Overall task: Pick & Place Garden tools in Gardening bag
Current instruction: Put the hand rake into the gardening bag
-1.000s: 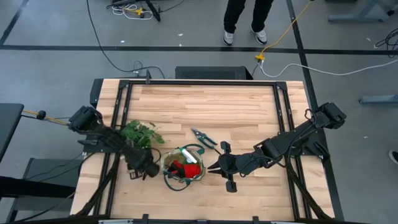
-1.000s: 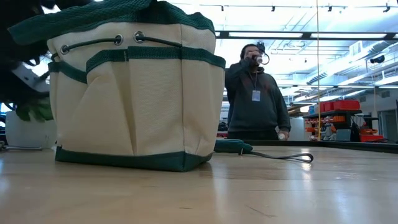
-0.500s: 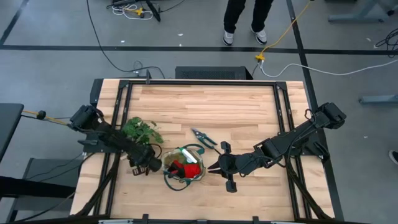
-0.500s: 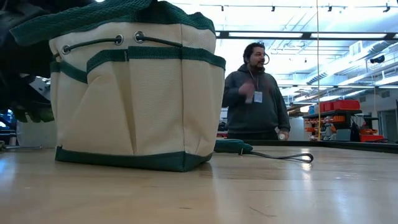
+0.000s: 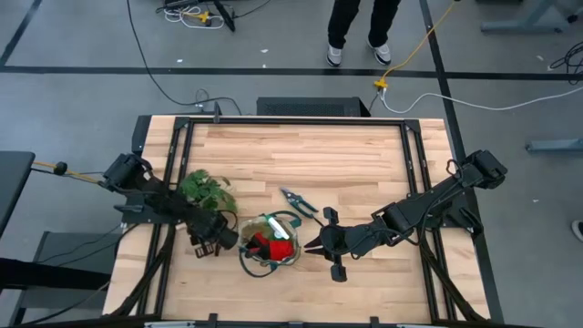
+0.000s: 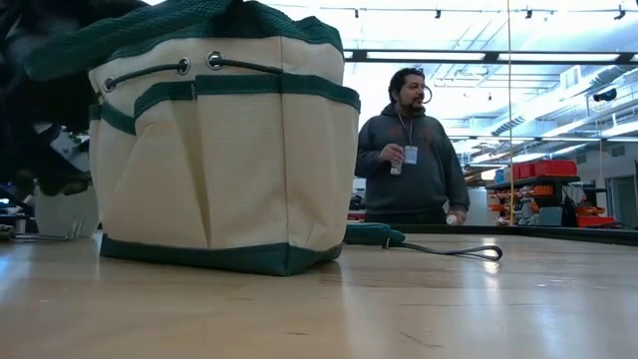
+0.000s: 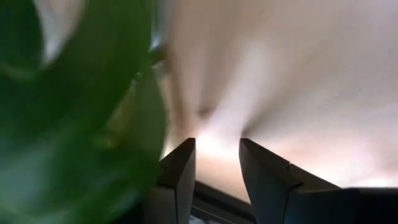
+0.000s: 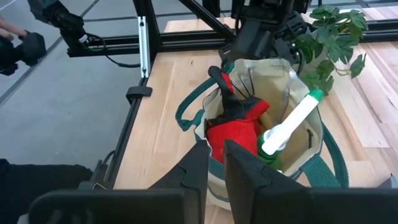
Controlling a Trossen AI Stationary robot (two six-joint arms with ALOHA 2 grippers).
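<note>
Near the bench's (image 5: 301, 150) front edge the bag (image 5: 267, 244) stands with gloves (image 8: 231, 122) and spray bottle (image 8: 287, 127) inside, the left gripper (image 5: 221, 239) pressed against its side, fingers slightly apart, the right gripper (image 5: 314, 244) nearly closed beside it, shears (image 5: 297, 199) lying behind.

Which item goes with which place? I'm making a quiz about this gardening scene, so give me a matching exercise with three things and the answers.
Things:
1. red gloves
2. pruning shears
3. plant sprig

Places:
A. on the bare table, outside the bag
B. inside the gardening bag
C. beside the left arm, left of the bag

Pairs: 1-B, 2-A, 3-C
</note>
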